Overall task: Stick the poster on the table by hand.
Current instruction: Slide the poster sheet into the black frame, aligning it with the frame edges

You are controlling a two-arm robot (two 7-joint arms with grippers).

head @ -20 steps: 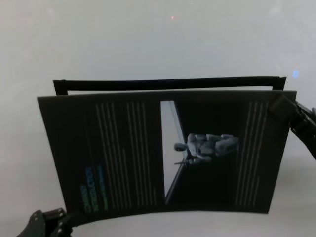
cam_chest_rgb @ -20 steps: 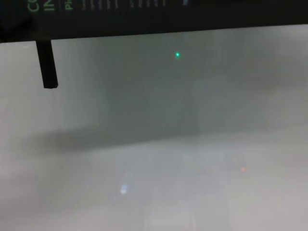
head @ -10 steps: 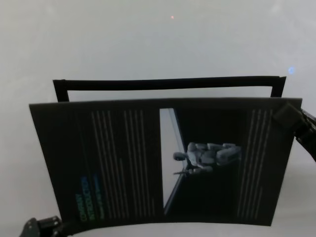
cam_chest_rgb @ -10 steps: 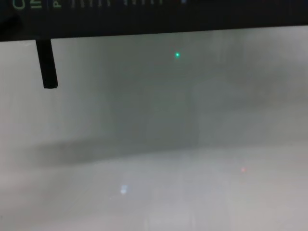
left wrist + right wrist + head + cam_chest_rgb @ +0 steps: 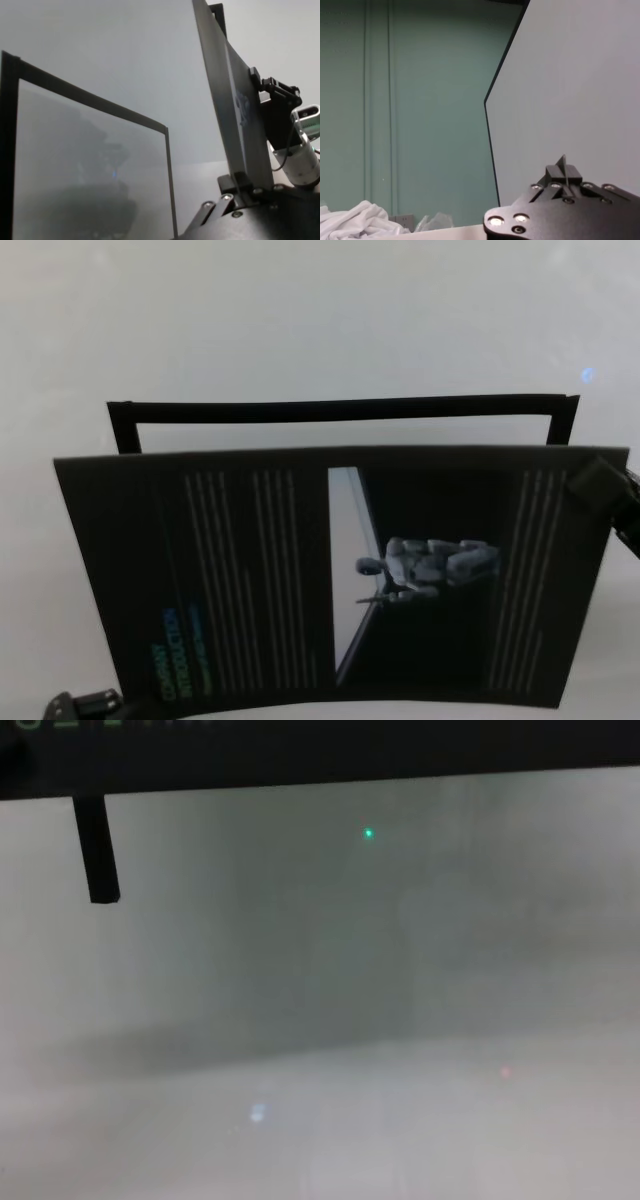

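Observation:
The poster [image 5: 340,575], a black sheet with white text columns, a green heading and a picture panel, hangs in the air over the pale table [image 5: 300,310]. My left gripper [image 5: 85,706] is shut on its lower left corner, and my right gripper [image 5: 598,480] is shut on its upper right corner. In the left wrist view the poster [image 5: 235,115] shows edge-on, clamped by the left gripper [image 5: 241,181], with the right gripper [image 5: 265,92] farther off. The right wrist view shows the right gripper [image 5: 565,172] pinching the sheet [image 5: 570,85]. In the chest view the poster's lower edge [image 5: 320,750] crosses the top.
A thin black frame [image 5: 340,408] lies flat on the table beneath the poster, and one of its bars [image 5: 97,850] reaches into the chest view. The left wrist view shows this frame [image 5: 100,106] close beside the poster. White cloth [image 5: 355,220] lies far off against a green wall.
The poster has risen in both grippers: its lower edge climbs out of the chest view and it sits larger and lower in the head view. The black frame has not moved.

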